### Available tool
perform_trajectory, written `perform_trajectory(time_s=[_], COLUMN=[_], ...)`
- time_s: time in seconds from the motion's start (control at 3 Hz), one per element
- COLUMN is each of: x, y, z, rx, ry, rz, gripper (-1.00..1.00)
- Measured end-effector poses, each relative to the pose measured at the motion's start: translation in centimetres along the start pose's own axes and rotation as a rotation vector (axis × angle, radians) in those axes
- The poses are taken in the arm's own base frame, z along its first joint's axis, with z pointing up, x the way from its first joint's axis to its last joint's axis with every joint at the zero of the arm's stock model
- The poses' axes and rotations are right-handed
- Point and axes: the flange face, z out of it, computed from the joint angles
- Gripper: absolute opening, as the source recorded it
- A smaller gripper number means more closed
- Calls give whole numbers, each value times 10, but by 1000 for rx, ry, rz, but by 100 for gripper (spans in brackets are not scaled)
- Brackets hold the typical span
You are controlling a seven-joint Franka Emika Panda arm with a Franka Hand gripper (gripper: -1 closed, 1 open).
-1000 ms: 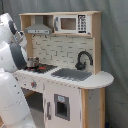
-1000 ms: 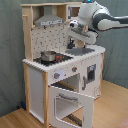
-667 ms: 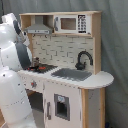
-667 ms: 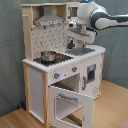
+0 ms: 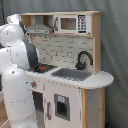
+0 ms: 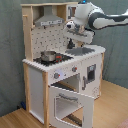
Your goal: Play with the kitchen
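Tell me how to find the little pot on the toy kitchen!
Find the kitchen, white and light wood. On its counter, under the grey hood, is the black stovetop. The pot sits on that stovetop, left of the sink in the second exterior view: it's the only shiny, round metal thing there.

Matt white-and-wood kitchen [image 5: 75, 95]

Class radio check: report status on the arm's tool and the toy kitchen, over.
Tool above grey sink, grip state unclear. White and light-wood toy kitchen upright, oven door open. Small metal pot on stovetop.
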Motion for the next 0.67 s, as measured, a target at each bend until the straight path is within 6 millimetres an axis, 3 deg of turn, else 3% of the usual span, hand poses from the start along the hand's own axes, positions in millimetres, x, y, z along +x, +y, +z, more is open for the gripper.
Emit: perform_trajectory(time_s=[0.67], x=[0], y=[13], z=[12], rx=[6], ry=[12], rz=[-141], gripper=[100])
